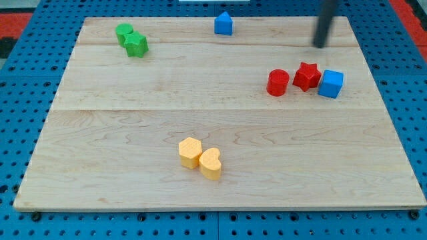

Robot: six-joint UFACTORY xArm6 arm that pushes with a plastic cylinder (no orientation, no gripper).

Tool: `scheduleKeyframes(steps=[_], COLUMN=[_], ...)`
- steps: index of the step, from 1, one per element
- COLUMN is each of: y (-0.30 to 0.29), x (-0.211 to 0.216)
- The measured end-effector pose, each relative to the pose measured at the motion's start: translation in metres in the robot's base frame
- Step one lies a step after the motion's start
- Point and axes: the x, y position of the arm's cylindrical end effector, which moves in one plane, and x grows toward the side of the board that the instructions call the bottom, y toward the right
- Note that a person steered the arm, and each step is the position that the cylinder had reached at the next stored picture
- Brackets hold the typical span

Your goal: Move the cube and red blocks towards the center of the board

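Observation:
A blue cube (331, 84) sits at the view's right, touching a red star block (307, 76) on its left. A red cylinder (277, 83) stands just left of the star. My tip (321, 45) is at the view's upper right, above the star and the cube and apart from them; the dark rod rises out of the top of the frame.
A blue house-shaped block (223, 24) sits at the top centre. Two green blocks (132, 40) touch at the top left. A yellow hexagon (190, 152) and a yellow heart (211, 163) touch at the bottom centre. The wooden board (133, 120) lies on a blue pegboard.

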Motion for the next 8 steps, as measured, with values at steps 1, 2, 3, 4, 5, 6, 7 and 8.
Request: scheduleKeyframes(steps=[1,2,3,4,5,6,7,8], y=[0.04,-0.01,-0.037,-0.038,-0.045,-0.055,-0.071,-0.087], x=[0.107,0.158,0.147,0.105,0.077,0.063,0.051,0.036])
